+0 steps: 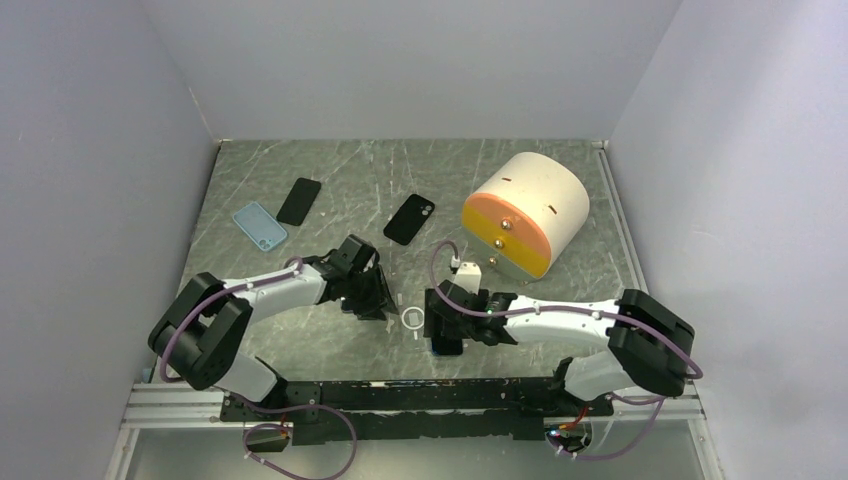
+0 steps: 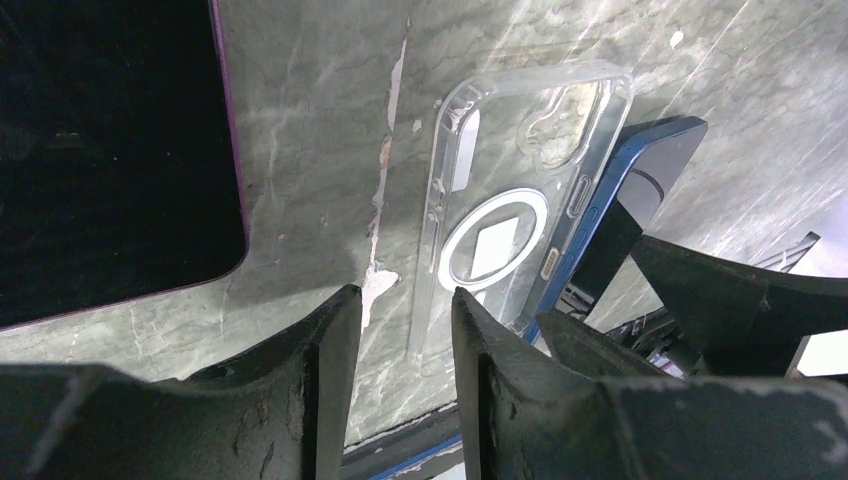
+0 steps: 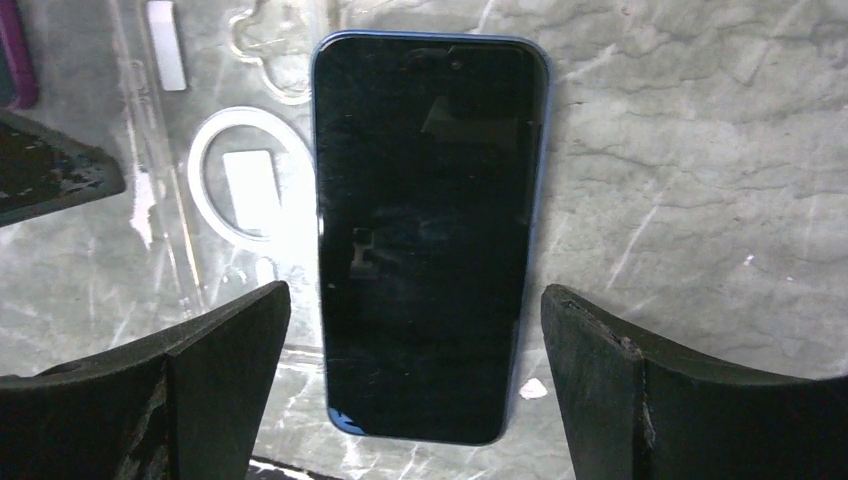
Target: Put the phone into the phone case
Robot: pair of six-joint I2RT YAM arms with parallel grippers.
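Observation:
A clear phone case (image 2: 520, 190) with a white ring lies flat on the table; it also shows in the top view (image 1: 412, 320) and the right wrist view (image 3: 190, 190). A blue phone (image 3: 430, 230), dark screen up, lies beside the case with its left side over the case's right edge; in the left wrist view (image 2: 625, 180) it leans on that edge. My right gripper (image 3: 415, 300) is open wide, with its fingers on either side of the phone's lower end, not touching it. My left gripper (image 2: 405, 295) is open with a narrow gap, empty, just left of the case.
A dark device with a purple edge (image 2: 110, 150) lies beside my left gripper. At the back stand a white and orange cylinder (image 1: 527, 212), a black phone (image 1: 409, 218), another black phone (image 1: 298, 201) and a light blue case (image 1: 259, 225). Grey walls enclose the table.

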